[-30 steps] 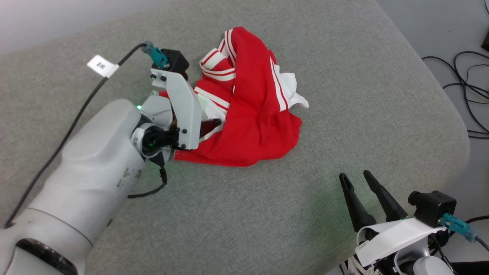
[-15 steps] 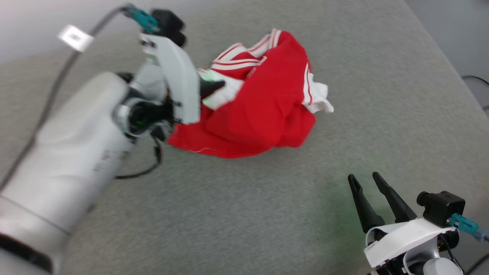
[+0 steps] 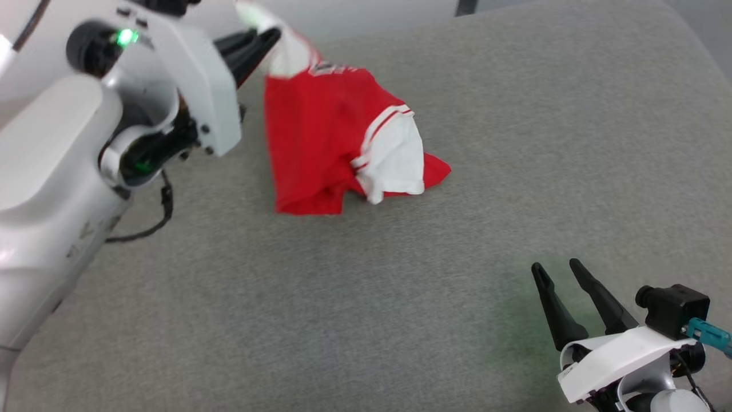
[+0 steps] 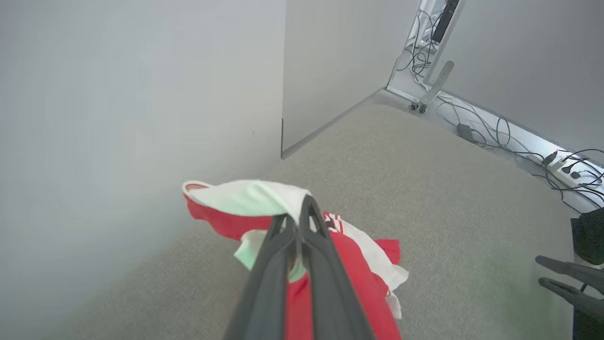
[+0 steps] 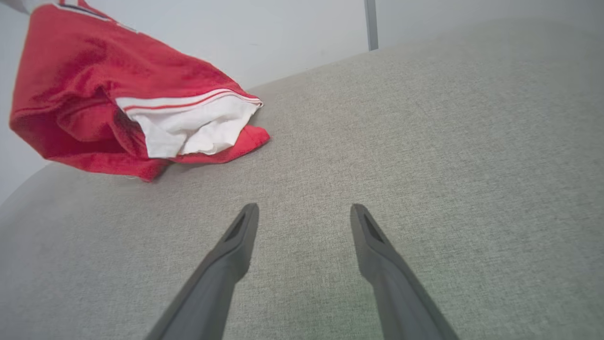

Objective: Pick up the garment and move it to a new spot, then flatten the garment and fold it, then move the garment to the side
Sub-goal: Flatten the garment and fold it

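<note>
The garment [image 3: 320, 131], a red T-shirt with white sleeves and striped trim, hangs from my left gripper [image 3: 269, 37] at the upper left of the head view. Its lower part still rests on the grey surface [image 3: 400, 297]. That gripper is shut on a white sleeve part of the garment [image 4: 255, 198], as the left wrist view shows. My right gripper [image 3: 561, 269] stands open at the lower right, apart from the cloth. In the right wrist view its open fingers [image 5: 236, 241] point over the bare surface toward the garment [image 5: 94, 94] at the upper left.
The grey padded surface [image 4: 424, 165] ends at a pale wall [image 4: 118, 118] on the far side. Cables and a power strip [image 4: 561, 165] lie on the floor beyond its edge.
My left gripper closed on the garment and rose up and away, lifting it so it now hangs stretched. The head view has shifted. The right gripper stays open but has moved a little.
</note>
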`<state>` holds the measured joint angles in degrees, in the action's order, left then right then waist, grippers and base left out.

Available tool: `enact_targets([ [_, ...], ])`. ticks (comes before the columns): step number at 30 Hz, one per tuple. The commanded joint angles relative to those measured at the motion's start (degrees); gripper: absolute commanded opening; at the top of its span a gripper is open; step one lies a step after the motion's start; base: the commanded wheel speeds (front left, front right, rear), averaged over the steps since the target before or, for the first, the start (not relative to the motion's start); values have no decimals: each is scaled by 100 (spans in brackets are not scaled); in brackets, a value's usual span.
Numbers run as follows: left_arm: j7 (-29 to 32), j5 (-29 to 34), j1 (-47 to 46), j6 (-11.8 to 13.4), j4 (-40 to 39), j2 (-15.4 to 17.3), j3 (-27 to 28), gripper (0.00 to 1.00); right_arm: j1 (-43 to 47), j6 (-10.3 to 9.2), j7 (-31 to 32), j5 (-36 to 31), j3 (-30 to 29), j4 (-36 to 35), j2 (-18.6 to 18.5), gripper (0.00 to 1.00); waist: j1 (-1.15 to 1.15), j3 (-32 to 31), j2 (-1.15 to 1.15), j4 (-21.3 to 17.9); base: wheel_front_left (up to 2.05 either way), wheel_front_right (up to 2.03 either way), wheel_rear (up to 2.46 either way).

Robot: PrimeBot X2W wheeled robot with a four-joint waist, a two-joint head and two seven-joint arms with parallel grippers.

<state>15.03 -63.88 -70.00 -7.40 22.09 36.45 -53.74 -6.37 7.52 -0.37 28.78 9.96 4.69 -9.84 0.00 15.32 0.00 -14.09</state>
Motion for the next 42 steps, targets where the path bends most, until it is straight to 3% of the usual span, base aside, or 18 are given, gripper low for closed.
enact_targets([
  [1, -71, 84, -132, -14, -111, -70, -12, 0, 22, -6, 25, -18, -17, -53, -5, 100, 0, -13, 0, 124, 0, 0, 0],
  [6, -27, -69, -161, 17, -249, -214, 15, 0, 18, -6, 107, -59, -4, -131, 44, 100, 0, -1, 0, 160, 0, 0, 0],
  [10, 346, -57, 175, 88, 136, 22, -254, 0, -11, -7, 115, -67, 71, -134, 79, 100, 0, 18, 0, 115, 0, 0, 0],
  [14, 461, 744, 364, 72, 783, 340, -896, 0, 30, -6, 80, -22, 94, -88, 121, 100, 0, 48, 0, 46, 0, 0, 0],
  [18, 467, 1130, 494, 39, 1253, 380, -1272, 0, 56, -6, 63, -3, 110, -64, 127, 100, 0, 70, 0, 5, 0, 0, 0],
  [24, 217, 1431, 439, 15, 2027, 276, -1517, 0, -35, -6, 50, -2, 158, -51, 131, 100, 0, 153, 0, -60, 0, 0, 0],
  [31, 186, 1231, 603, 25, 2938, 79, -1473, 0, -75, -6, 85, -17, 205, -44, 98, 100, 0, 146, 0, -96, 0, 0, 0],
  [32, 139, 1163, 636, 18, 3013, 36, -1438, 13, -69, -7, 98, -26, 209, -43, 92, 100, 0, 133, 0, -87, 0, 0, 0],
  [33, 84, 1082, 673, 11, 3088, -9, -1390, 35, -64, -7, 112, -36, 214, -45, 77, 100, 0, 117, 0, -70, 0, 0, 0],
  [34, 35, 1003, 700, 4, 3150, -54, -1345, 58, -63, -6, 129, -46, 224, -51, 60, 100, 0, 101, 0, -50, 0, 0, 0],
  [35, -28, 954, 705, -2, 3196, -88, -1319, 96, -69, -6, 137, -51, 229, -60, 50, 100, 0, 82, 0, -23, 0, 0, 0],
  [36, -100, 903, 710, -7, 3229, -114, -1286, 100, -82, -7, 170, -65, 248, -74, 33, 100, 0, 61, 0, 5, 0, 0, 0],
  [42, -668, 488, 816, -10, 3239, -290, -966, 100, -217, -7, 391, -183, 370, -130, -194, 100, 0, -118, 0, 254, 0, 0, 0],
])
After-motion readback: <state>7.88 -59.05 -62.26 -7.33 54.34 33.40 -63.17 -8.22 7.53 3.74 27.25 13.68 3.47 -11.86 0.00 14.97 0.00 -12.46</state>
